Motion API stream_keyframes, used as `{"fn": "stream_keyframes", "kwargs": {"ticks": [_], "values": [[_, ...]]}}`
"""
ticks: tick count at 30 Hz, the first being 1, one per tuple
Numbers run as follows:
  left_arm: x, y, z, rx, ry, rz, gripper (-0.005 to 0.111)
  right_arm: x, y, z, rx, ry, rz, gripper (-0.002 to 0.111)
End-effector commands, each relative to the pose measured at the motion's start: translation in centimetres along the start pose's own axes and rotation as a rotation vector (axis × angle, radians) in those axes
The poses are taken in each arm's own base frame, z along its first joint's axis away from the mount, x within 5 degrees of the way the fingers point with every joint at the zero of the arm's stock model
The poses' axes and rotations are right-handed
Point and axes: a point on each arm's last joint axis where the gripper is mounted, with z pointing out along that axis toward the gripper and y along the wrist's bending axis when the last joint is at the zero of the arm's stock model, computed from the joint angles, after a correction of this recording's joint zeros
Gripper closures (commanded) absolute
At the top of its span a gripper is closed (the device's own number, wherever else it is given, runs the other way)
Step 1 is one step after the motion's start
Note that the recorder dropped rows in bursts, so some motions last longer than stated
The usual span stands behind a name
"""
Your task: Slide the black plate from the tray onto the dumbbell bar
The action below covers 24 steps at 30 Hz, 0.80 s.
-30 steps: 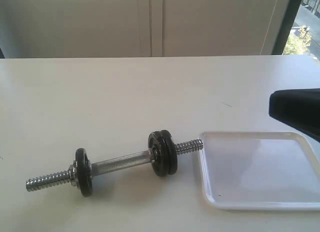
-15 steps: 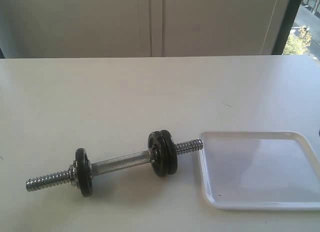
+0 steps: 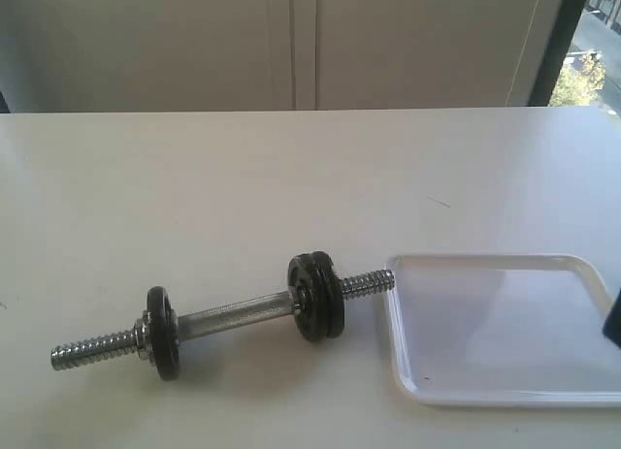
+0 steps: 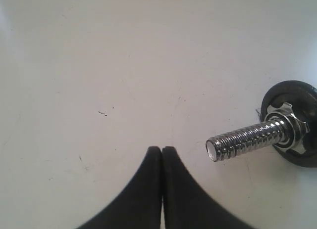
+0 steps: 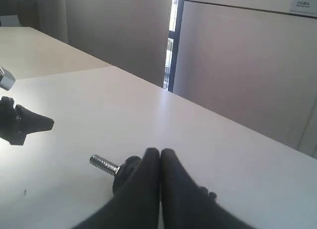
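Chrome and black iron: the dumbbell bar [image 3: 233,315] lies at a slant on the white counter [image 3: 291,177], toward the near edge. We see the black plate [image 3: 333,302] seated on the bar's end nearest the tray [image 3: 398,371], pressed flat against a second disc [image 3: 307,292]. A single disc [image 3: 162,333] sits toward the other end, and bare thread sticks out past both.

The tray-side thread tip comes up to the tray's rim by its far corner; we cannot tell whether they touch. The tray itself runs out of view at the side.

Behind the bar, a broad stretch of counter reaches its far edge at the wall.

The left gripper [image 4: 162,149], clenched on nothing, hovers well away from the bar's free threaded tip. The right gripper [image 5: 160,152] is likewise clenched with nothing in it, raised above the counter, with one end of the bar beyond its tips.
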Motion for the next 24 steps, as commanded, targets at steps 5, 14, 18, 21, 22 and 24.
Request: {"fn": "stream_keyframes", "kwargs": {"ticks": [5, 14, 18, 21, 22, 24], "values": [[0.1, 0.1, 0.0, -0.010, -0.004, -0.025, 0.107, 3.9, 0.4, 0.2, -0.005, 0.025, 0.040, 0.108], [0.1, 0.4, 0.0, -0.066, -0.005, -0.039, 0.107, 8.1, 0.1, 1.0, -0.014, 0.094, 0.113, 0.108], [0.1, 0.4, 0.0, -0.067, -0.005, -0.036, 0.107, 9.0, 0.0, 1.2, -0.011, 0.126, 0.121, 0.108], [0.1, 0.4, 0.0, -0.067, -0.005, -0.036, 0.107, 9.0, -0.1, 1.2, -0.010, 0.127, 0.120, 0.108], [0.1, 0.4, 0.0, -0.067, -0.005, -0.036, 0.107, 9.0, -0.1, 1.2, -0.010, 0.127, 0.120, 0.108], [0.1, 0.4, 0.0, -0.067, -0.005, -0.036, 0.107, 9.2, -0.1, 1.3, -0.011, 0.132, 0.124, 0.108]]}}
